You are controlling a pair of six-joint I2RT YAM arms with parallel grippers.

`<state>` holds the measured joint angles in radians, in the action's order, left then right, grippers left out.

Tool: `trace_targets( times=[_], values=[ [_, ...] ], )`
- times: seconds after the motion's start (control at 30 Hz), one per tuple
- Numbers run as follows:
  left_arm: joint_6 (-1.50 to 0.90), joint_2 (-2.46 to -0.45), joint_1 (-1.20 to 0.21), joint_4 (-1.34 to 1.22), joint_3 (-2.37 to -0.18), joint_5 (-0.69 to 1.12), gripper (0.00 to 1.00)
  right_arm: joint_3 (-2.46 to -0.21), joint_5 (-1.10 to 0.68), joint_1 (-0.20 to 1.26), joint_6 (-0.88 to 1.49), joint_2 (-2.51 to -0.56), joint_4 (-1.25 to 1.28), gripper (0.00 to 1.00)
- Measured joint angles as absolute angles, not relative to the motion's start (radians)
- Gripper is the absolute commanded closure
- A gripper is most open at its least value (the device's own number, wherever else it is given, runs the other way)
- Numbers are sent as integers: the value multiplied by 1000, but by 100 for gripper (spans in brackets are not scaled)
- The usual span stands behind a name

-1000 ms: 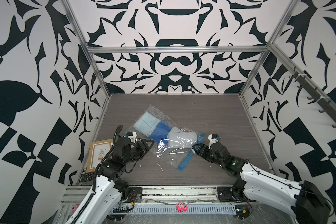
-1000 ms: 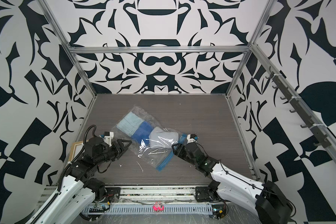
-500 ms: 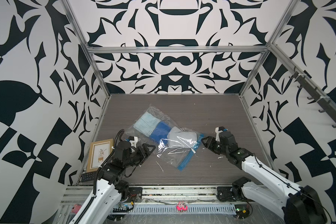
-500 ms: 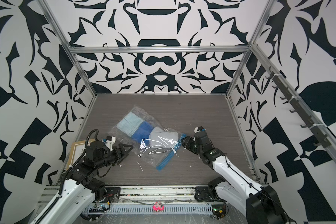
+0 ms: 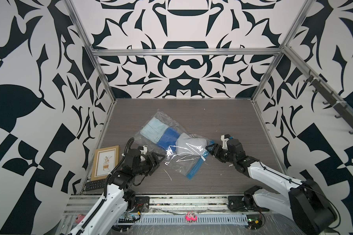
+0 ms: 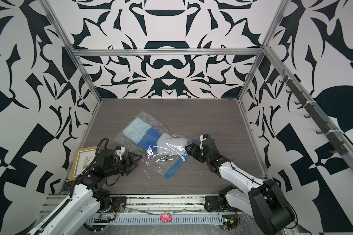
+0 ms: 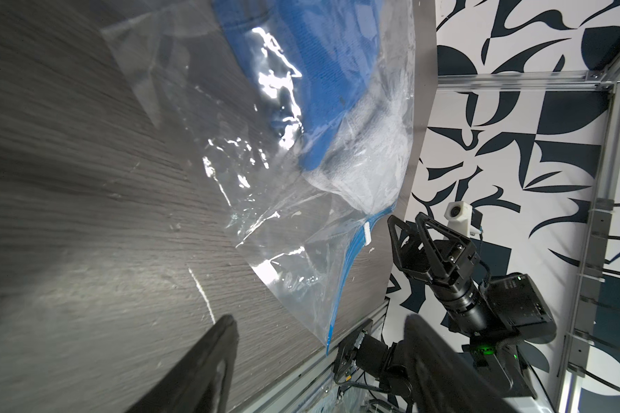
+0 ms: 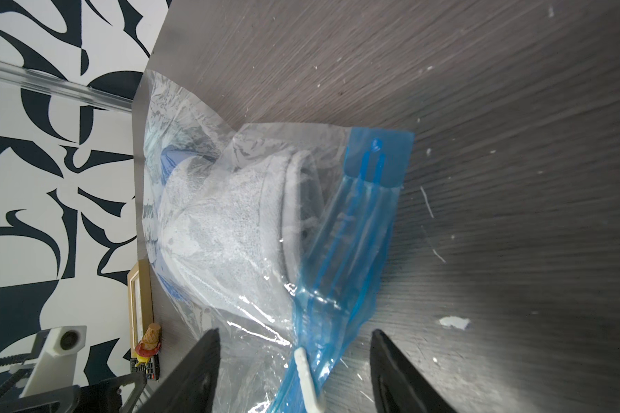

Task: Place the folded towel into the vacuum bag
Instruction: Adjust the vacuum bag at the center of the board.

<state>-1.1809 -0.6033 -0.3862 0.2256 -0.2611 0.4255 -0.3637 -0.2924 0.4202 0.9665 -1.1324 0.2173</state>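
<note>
The clear vacuum bag (image 5: 177, 164) (image 6: 161, 162) lies slantwise on the grey table in both top views. Its blue zip strip (image 5: 195, 169) (image 8: 351, 229) is at the near end. A folded grey-white towel (image 5: 189, 142) (image 8: 230, 229) lies inside just behind the zip, with a dark blue and a light blue one deeper in. My left gripper (image 5: 158, 160) (image 7: 319, 321) stands open, left of the bag and apart from it. My right gripper (image 5: 208, 150) (image 8: 295, 332) is open at the bag's right edge. Its fingers straddle the zip strip and the white slider (image 8: 306, 375) without closing on them.
A framed picture (image 5: 105, 161) leans at the left wall, with a black remote (image 5: 95, 185) in front of it. A small ice-cream-cone toy (image 8: 151, 343) stands by the frame. Patterned walls close in three sides, and a hook rail (image 5: 334, 103) runs along the right one.
My right gripper swung away to the right of the bag, then came back to its zip end. My left gripper drew slightly toward the front. The bag has barely shifted.
</note>
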Motion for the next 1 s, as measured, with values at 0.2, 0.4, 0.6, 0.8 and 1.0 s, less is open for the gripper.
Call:
trace_targets(
  times=[0.2,0.4,0.6,0.8,1.0],
  values=[
    [-1216,-647,-387,158,-217,427,30,-343,-323,420,1005,-1214,369,33],
    [-1234,-748,-406,39,-213,421,31,-340,-342,424,1031,-1264,469,32],
    [-1245,-875,-473,-68,-213,403,28,-339,-344,487,1046,-1311,531,33],
    [-1262,-940,-511,-154,-213,378,44,-336,-343,588,1053,-1384,625,34],
    [-1256,-951,-512,-193,-213,350,72,-311,-345,635,1073,-1431,756,35]
  ],
)
